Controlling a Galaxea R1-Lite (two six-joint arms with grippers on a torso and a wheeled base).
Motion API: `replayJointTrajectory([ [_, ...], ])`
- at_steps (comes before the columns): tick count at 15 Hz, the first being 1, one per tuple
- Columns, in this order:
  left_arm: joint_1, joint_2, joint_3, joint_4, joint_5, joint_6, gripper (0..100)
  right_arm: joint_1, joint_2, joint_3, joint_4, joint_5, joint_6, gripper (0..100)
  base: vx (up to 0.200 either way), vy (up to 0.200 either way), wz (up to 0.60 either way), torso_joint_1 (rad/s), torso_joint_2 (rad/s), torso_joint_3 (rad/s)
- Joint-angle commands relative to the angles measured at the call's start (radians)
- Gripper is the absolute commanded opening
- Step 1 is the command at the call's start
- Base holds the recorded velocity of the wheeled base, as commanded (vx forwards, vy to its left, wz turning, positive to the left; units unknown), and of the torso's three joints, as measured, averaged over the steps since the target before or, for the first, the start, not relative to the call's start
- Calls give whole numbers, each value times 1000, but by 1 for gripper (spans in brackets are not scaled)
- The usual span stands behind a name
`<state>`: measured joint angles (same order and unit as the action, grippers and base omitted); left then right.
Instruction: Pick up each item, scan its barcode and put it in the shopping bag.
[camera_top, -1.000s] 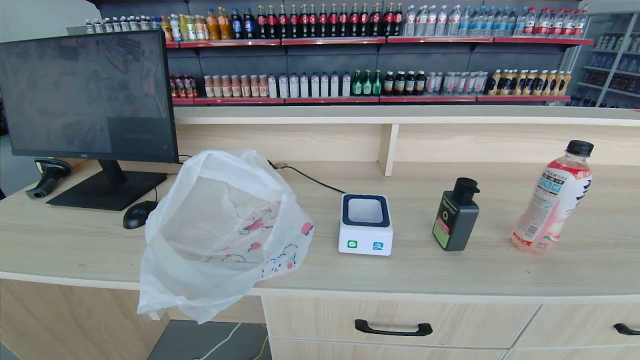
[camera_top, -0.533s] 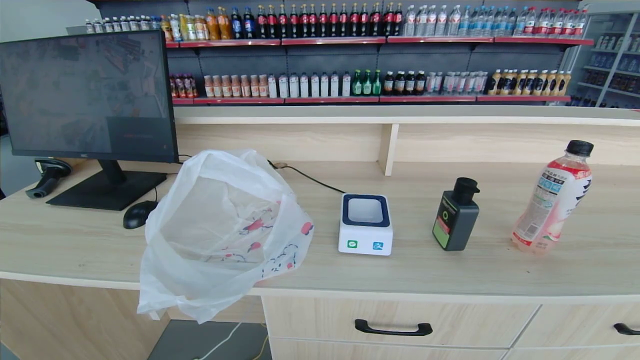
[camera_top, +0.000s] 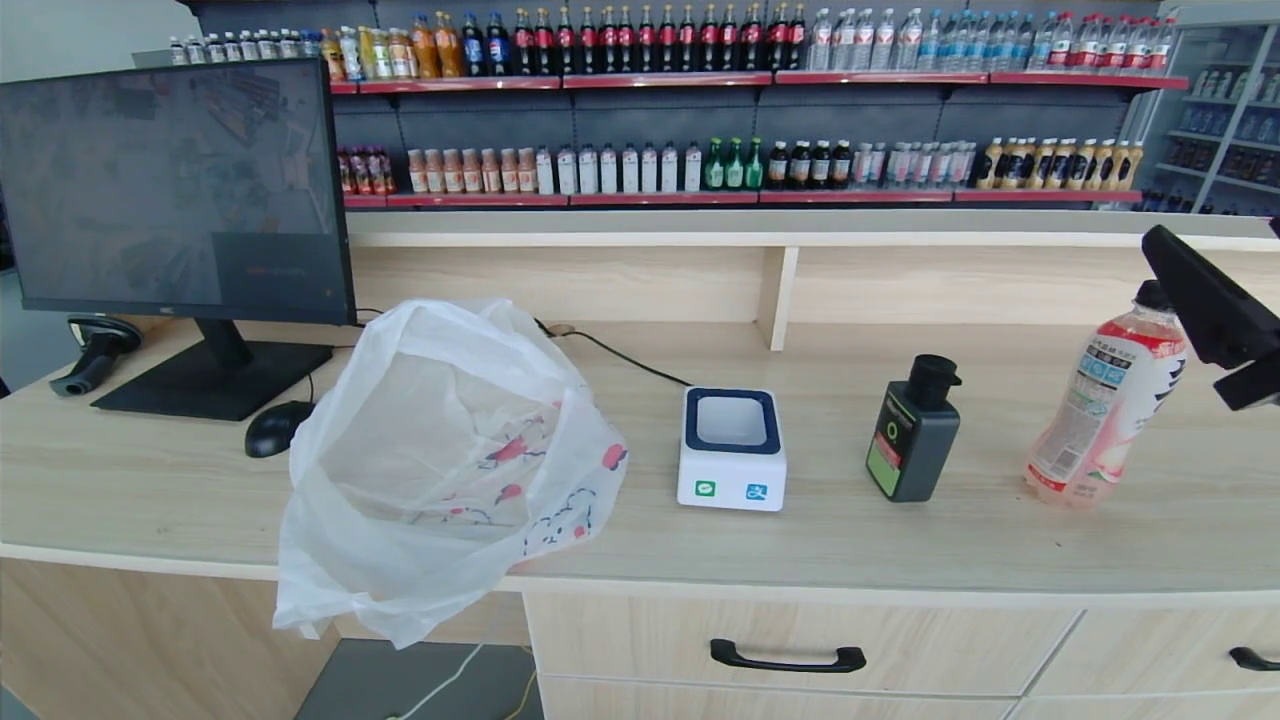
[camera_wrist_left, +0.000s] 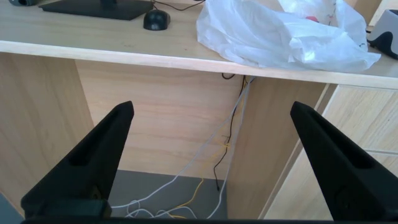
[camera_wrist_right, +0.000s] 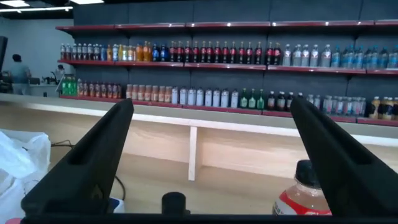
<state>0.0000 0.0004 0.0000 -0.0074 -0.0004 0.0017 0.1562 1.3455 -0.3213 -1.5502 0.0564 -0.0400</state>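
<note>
Right gripper is hanging wide open at the right edge of the head view, just beside the pink drink bottle standing on the counter. Left gripper is gaping too, below counter level. The bottle is looking full, so probably heavy, and it's smooth and squeezable. Gripping mid-body over the label is likely the safest hold.

Shop: drink shelves, checkout counter.
</note>
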Motion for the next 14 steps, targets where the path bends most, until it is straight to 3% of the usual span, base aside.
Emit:
replayJointTrajectory([
  [1,0,0,0,0,0,0,100,22,218,-163,-21,0,-3,100,0,0,0,0,0,0],
  [4,0,0,0,0,0,0,100,91,293,-243,-21,0,-46,100,0,0,0,0,0,0],
  [11,0,0,0,0,0,0,100,118,345,-294,-21,-3,-58,100,0,0,0,0,0,0],
  [14,0,0,0,0,0,0,100,195,342,-239,-21,-3,-55,100,0,0,0,0,0,0],
])
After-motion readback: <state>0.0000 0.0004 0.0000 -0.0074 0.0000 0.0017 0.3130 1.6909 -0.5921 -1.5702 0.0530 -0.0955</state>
